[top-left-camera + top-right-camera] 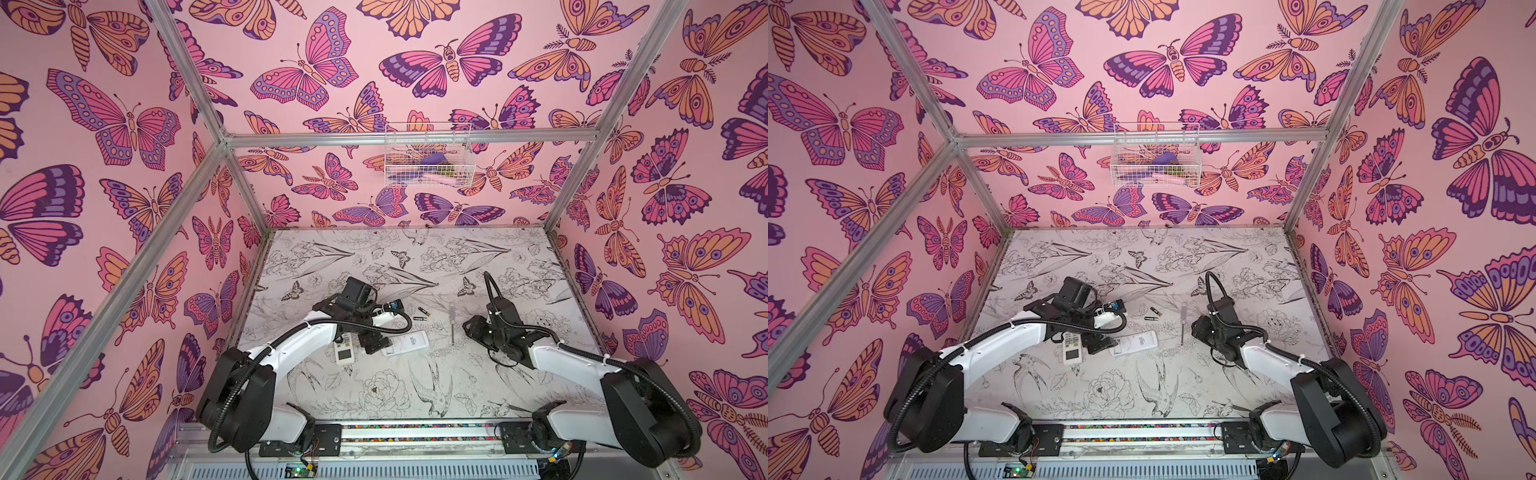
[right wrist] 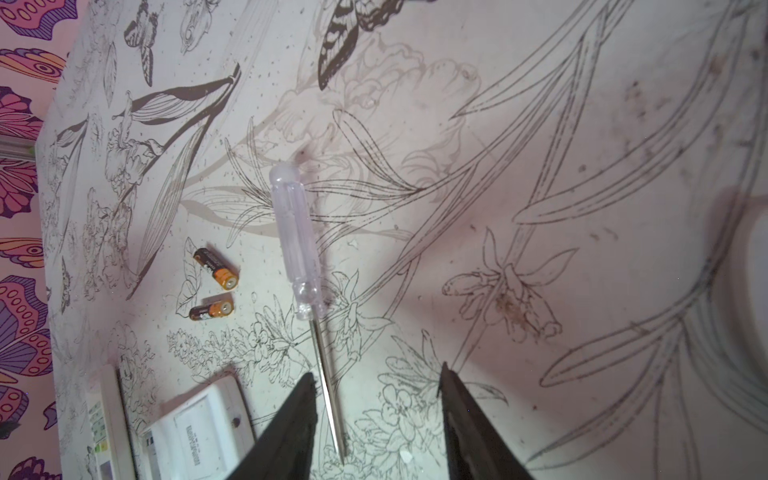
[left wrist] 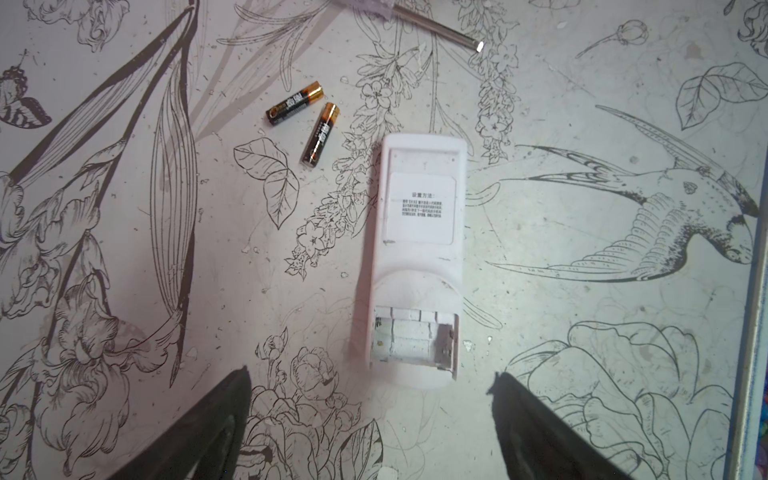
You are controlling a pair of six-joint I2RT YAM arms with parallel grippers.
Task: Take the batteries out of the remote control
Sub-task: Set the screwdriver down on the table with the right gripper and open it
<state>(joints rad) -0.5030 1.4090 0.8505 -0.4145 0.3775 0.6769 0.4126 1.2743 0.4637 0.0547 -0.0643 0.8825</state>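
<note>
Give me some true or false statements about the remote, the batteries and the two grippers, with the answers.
1. The battery bay of the face-down remote is empty. True.
2. Four batteries lie loose on the table. False: only two batteries show there, both black with gold ends.
3. The right gripper holds the screwdriver. False: its jaws stand open and the screwdriver lies on the table.
4. The left gripper is open. True.
</note>
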